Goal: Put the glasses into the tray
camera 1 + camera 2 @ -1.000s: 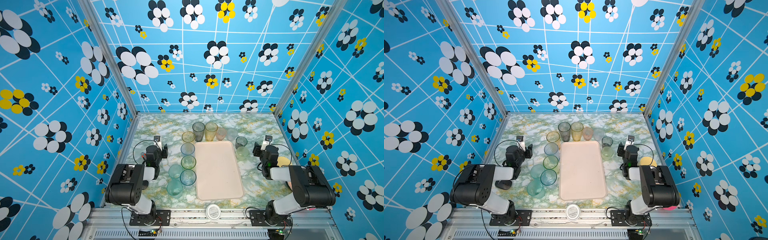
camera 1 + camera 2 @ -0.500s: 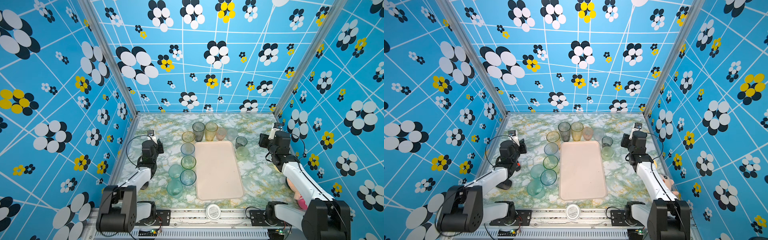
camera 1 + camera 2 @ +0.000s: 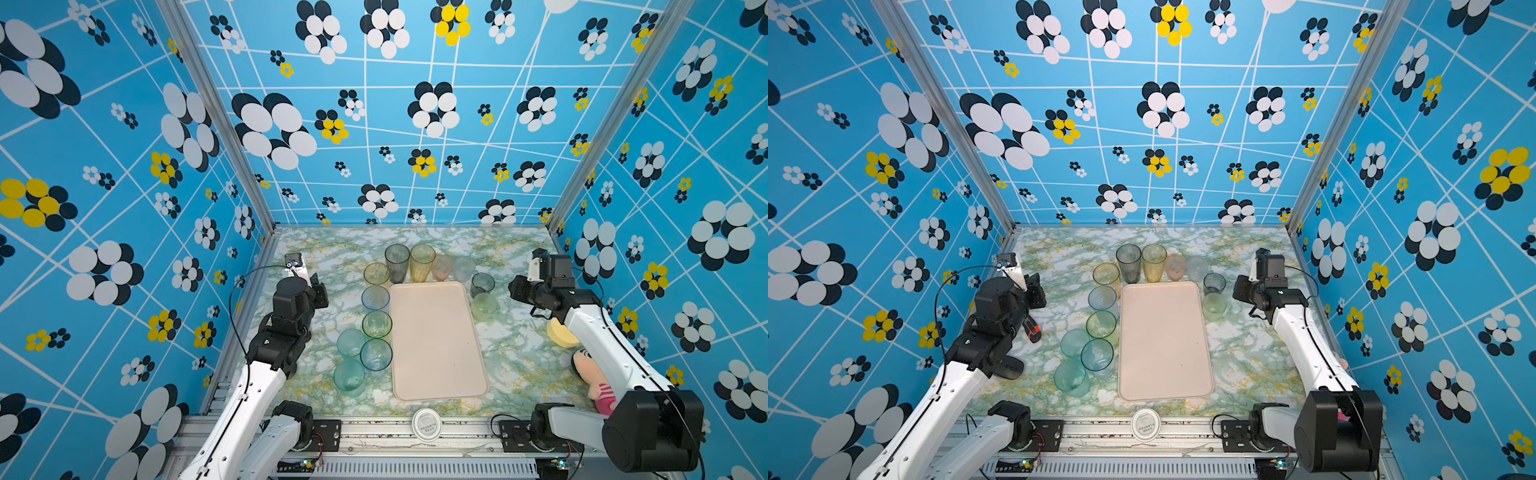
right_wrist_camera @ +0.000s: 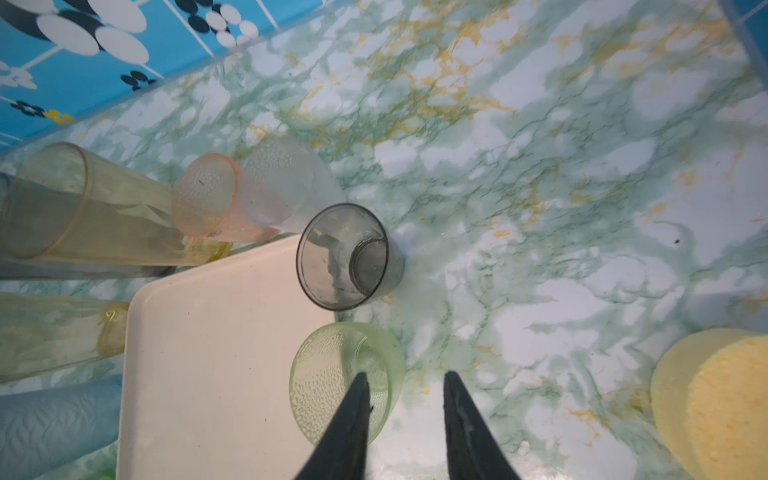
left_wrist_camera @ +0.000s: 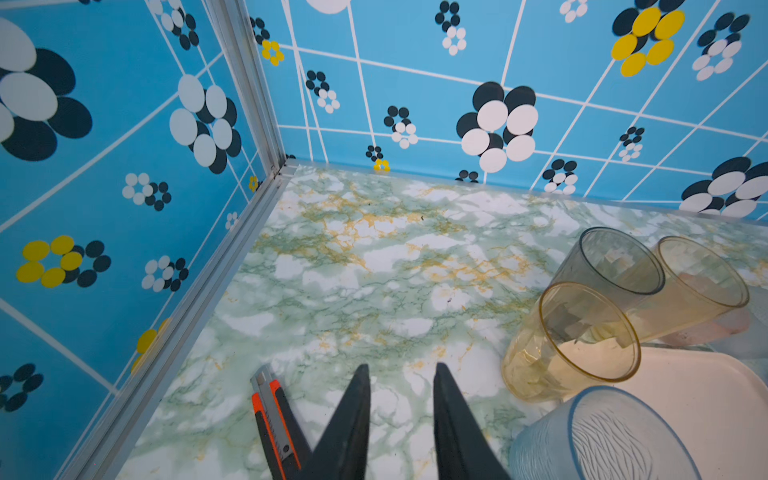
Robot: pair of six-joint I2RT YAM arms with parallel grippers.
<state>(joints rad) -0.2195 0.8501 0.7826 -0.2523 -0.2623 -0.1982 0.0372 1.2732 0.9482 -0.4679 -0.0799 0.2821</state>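
**Both top views.** A large pale cream-pink rectangular plastic tray (image 3: 436, 345) (image 3: 1165, 345) lies flat on the green-marbled counter (image 3: 519, 365), between the left jaws and the right jaws. The translucent tinted plastic tumblers (image 3: 376, 324) stand upright on the counter around it: a column on the side towards the left jaws, a row along its far edge, and two towards the right jaws.

**Left wrist view.** The left jaws stand apart with nothing between them. An orange-and-black utility knife (image 5: 270, 419) lies just beside one jaw. An amber tumbler (image 5: 582, 336) and a ribbed blue tumbler (image 5: 602, 440) stand beyond the other.

**Right wrist view.** The right jaws stand apart, gripping nothing. A dimpled pale green tumbler (image 4: 320, 361) stands under one jaw's tip; whether they touch cannot be told. A short smoky grey tumbler (image 4: 340, 257) stands ahead of the jaws, just beside the tray. A round yellow sponge (image 4: 715, 399) lies off the other jaw.
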